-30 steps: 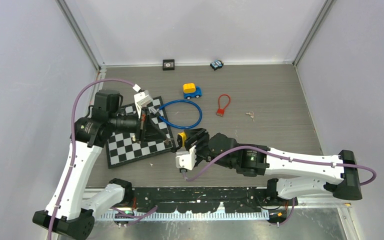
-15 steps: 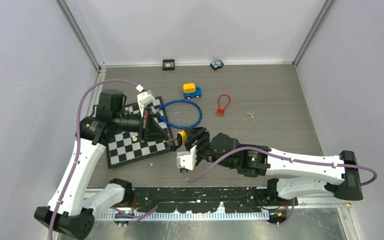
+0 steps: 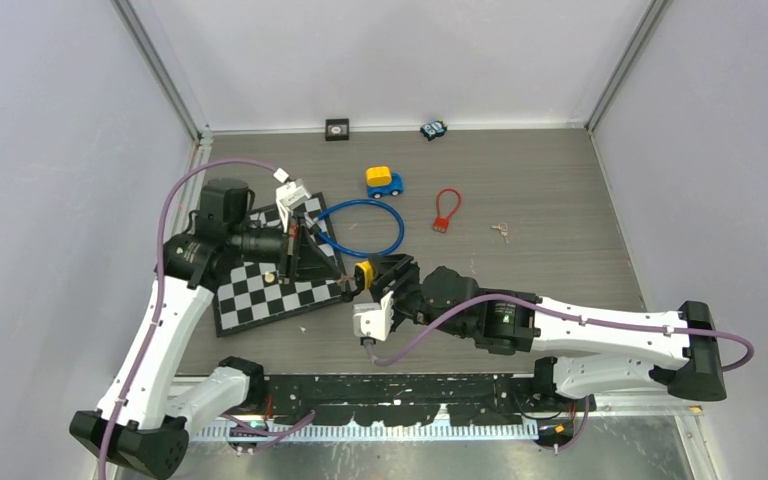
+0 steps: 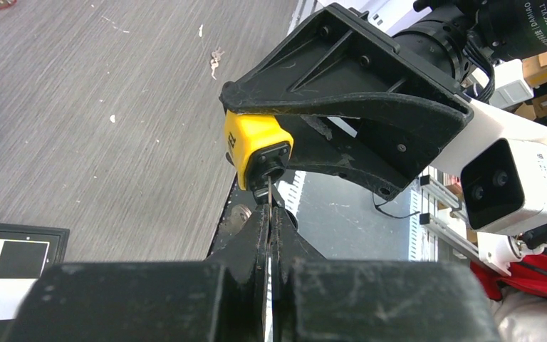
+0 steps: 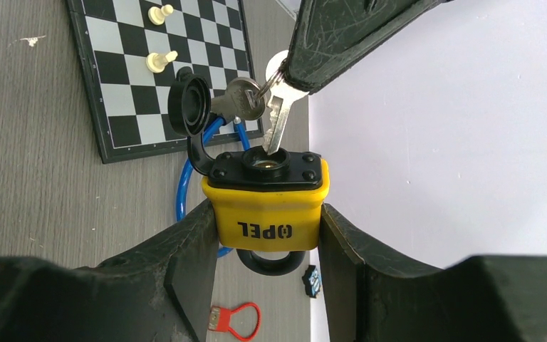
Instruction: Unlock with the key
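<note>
L fingers pinched shut on key; R fingers part-open, clamping yellow padlock. Risk: tilted key may miss keyhole.

Yellow padlock, silver key, black-and-white chequered board

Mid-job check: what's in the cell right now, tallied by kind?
Padlock: 1
Key sets: 2 (held key set, loose key set)
Cable loops: 2 (blue loop, red loop)
Toy cars: 2 (yellow-blue car, small car)
Chessboard: 1
Chess pieces in view: 2
Black square: 1
Total: 11
</note>
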You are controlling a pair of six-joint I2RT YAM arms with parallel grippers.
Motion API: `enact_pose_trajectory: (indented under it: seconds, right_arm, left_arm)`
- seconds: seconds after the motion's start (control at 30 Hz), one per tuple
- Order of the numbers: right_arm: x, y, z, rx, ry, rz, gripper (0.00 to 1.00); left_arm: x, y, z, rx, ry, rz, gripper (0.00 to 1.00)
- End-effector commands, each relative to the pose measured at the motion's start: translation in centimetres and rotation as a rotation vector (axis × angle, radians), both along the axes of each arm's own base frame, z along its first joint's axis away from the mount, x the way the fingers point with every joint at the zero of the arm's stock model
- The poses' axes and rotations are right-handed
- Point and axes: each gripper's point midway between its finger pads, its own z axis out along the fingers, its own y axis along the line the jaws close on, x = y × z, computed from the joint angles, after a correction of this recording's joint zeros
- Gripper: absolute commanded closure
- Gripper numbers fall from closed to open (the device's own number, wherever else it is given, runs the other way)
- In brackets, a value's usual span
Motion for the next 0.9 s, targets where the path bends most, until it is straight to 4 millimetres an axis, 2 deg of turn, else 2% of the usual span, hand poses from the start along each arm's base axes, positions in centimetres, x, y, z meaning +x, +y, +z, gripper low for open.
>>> enact_pose_trajectory:
  seconds: [0.0, 0.87]
  right_arm:
    - [0.07, -0.20, 4.49, 0.151, -0.046, -0.013, 0.99]
    - [0.41, -0.14, 4.85, 0.161, -0.040, -0.035, 0.99]
  left_arm:
    - [0.34, -0.45, 0.66, -0.039, -0.017, -0.011, 1.00]
    - [1.31, -0.99, 0.52, -0.072, 0.027, 0.009, 1.00]
